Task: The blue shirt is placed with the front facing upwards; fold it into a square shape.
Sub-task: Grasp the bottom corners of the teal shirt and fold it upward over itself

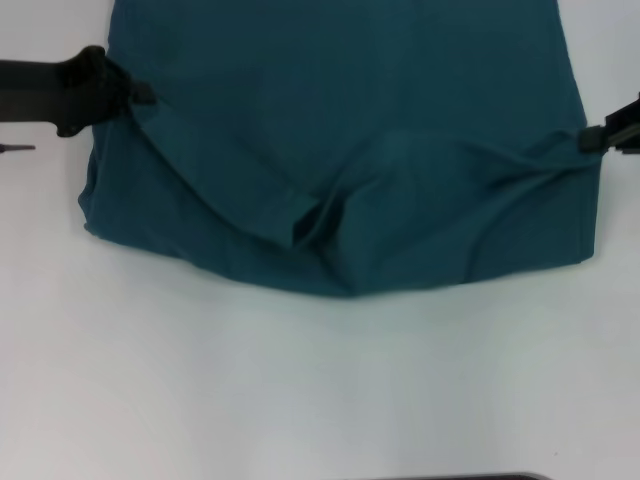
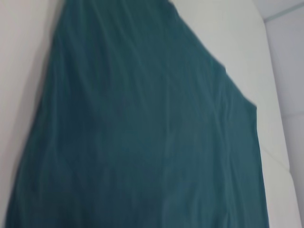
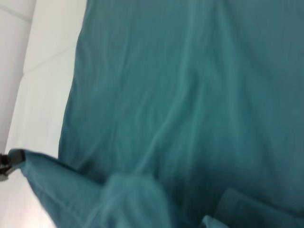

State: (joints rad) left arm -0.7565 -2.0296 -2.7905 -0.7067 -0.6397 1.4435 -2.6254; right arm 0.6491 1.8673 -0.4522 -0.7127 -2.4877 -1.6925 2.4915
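Note:
The blue shirt [image 1: 340, 120] lies spread on the white table, its near part folded over with a rumpled flap at the lower middle. No lettering shows. My left gripper [image 1: 143, 95] is at the shirt's left edge, shut on a pinch of cloth. At the right edge, my right gripper [image 1: 592, 138] is also shut on the cloth, with creases running toward it. The left wrist view is filled with the blue shirt [image 2: 142, 133]. In the right wrist view the blue shirt [image 3: 190, 104] fills most of the frame, and the left gripper [image 3: 4, 165] holds a corner at the far side.
The white table [image 1: 300, 390] stretches bare in front of the shirt toward me. A dark edge [image 1: 450, 477] shows at the very bottom of the head view. A table seam [image 2: 280, 161] runs beside the shirt.

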